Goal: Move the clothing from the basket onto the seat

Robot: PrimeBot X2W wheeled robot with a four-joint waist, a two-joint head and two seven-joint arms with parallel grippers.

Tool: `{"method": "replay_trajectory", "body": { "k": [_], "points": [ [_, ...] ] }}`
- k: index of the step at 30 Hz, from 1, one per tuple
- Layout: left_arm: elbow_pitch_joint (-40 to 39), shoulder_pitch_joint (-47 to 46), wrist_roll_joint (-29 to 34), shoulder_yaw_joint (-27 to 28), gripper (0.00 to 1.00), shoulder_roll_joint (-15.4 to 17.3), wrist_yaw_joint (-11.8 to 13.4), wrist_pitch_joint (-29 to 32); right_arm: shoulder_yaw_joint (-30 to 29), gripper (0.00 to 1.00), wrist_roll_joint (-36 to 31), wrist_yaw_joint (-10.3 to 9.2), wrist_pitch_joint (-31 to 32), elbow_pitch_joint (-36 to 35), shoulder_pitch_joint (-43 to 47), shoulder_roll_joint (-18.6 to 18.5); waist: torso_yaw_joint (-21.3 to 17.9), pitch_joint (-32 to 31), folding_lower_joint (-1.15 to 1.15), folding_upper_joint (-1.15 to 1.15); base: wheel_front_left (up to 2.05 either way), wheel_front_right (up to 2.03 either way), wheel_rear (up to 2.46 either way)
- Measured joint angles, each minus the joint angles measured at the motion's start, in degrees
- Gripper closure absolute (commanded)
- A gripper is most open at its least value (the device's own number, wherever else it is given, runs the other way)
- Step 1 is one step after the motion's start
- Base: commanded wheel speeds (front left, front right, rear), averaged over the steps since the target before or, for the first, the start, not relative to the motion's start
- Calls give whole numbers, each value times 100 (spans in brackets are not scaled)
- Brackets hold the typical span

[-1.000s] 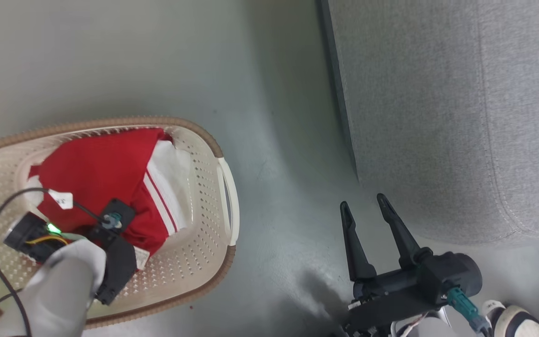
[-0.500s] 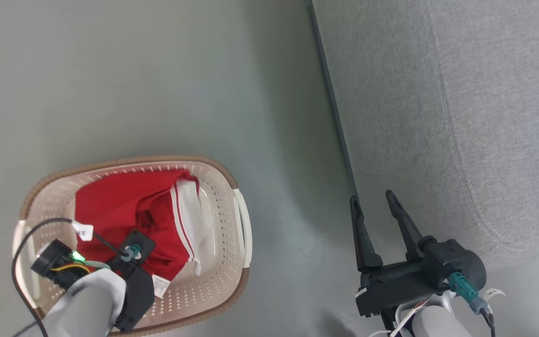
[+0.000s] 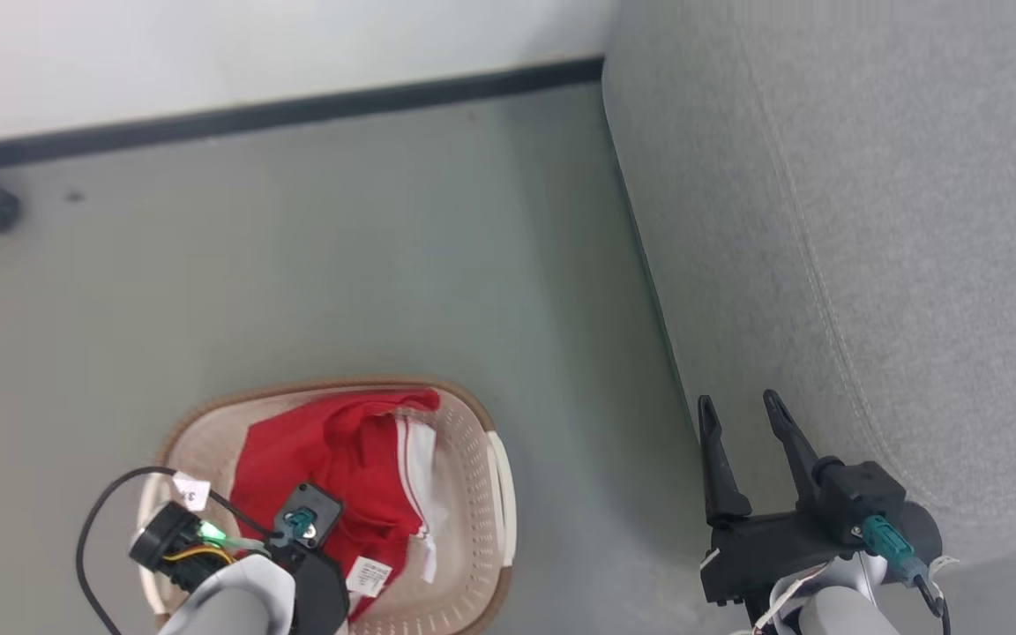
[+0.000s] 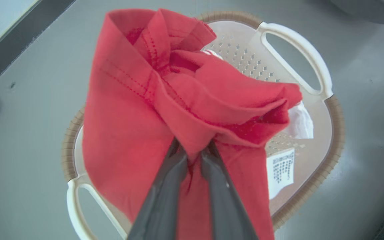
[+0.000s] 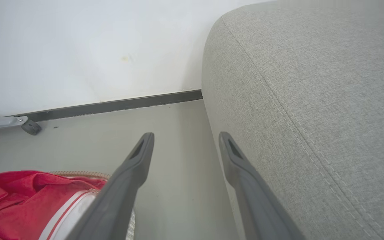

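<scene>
A grey floor (image 3: 340, 265) is pictured, the basket (image 3: 499, 494) standing on it apart from the seat (image 3: 870, 220). In the left wrist view, red clothing (image 4: 128, 110) is shown clenched in the left pincer (image 4: 193, 150) over the basket; in the head view that grip is hidden by the wrist (image 3: 235, 600). The right pincer (image 3: 739, 404) is held released beside the seat.

— What's different?
— The view has swung: wall (image 3: 208, 53) and baseboard (image 3: 296, 110) now cross the frame's top, and the basket (image 3: 501, 494) sits lower left, smaller.
— And the clothing (image 3: 340, 476)?
— Bunched higher, lifted by the left gripper (image 4: 193, 151).
</scene>
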Motion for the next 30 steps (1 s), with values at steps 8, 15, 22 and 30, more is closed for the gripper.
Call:
{"method": "replay_trajectory", "body": {
  "k": [8,15,22,30],
  "points": [
    [13,253,-183,30,100,-146,0,-181,-193,0,27,0,-1,299,231,-5,233,-683,0,0,0,0,0],
    [-2,587,-196,9,100,-281,0,-283,-350,0,129,20,0,508,541,-60,466,-1372,-1,0,0,0,0],
    [-131,942,-223,-11,100,-335,0,-339,-470,0,177,115,0,631,923,-126,662,-1975,-1,0,0,0,0],
    [-396,1313,-368,65,100,-359,4,-350,-528,0,178,207,1,594,1320,-137,865,-2504,0,0,0,0,0]
  ]
}}
